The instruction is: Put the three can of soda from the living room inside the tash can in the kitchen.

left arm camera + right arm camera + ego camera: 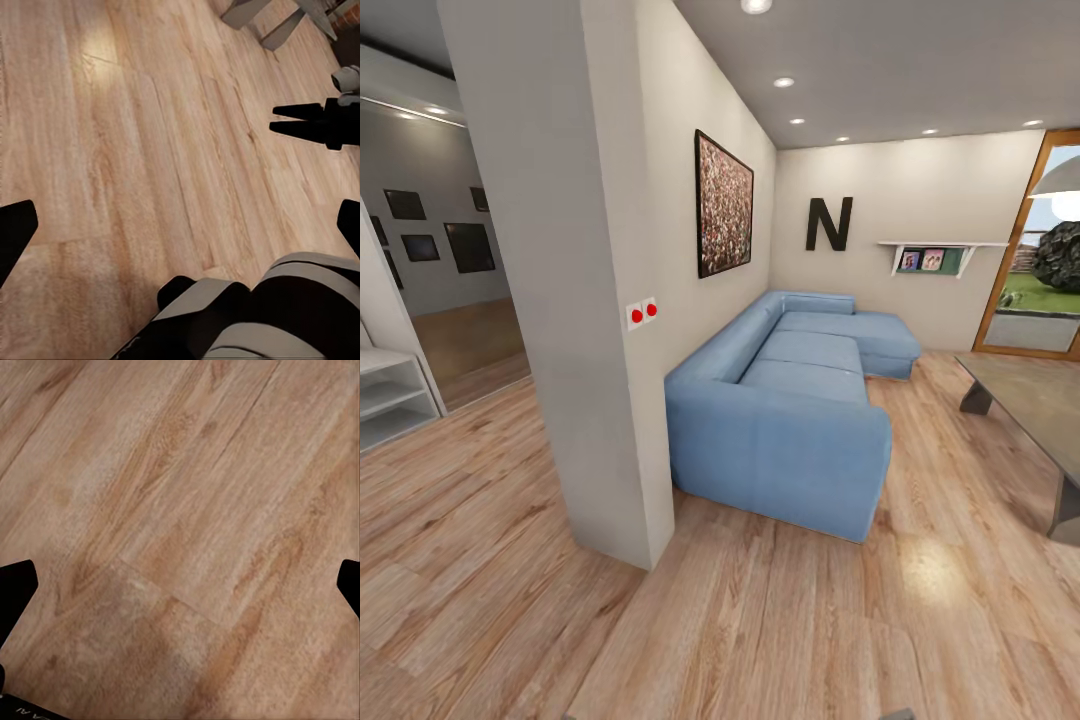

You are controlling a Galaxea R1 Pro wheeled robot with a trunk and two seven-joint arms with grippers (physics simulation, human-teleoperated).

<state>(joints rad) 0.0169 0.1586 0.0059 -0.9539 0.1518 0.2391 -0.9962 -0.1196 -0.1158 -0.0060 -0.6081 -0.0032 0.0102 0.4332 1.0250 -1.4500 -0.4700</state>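
Both hands hung spread and empty over the plank floor [187, 510], with the low tabletop [1030, 390], likeliest to carry cans, ahead toward the right arm's side.

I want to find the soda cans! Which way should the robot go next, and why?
Probably roll forward and turn a little right, toward the low table past the blue sofa. No cans are in sight yet on the wood floor, and most of the table's top lies beyond the head view's edge, so it seems worth checking. Both grippers are open over bare planks, holding nothing.
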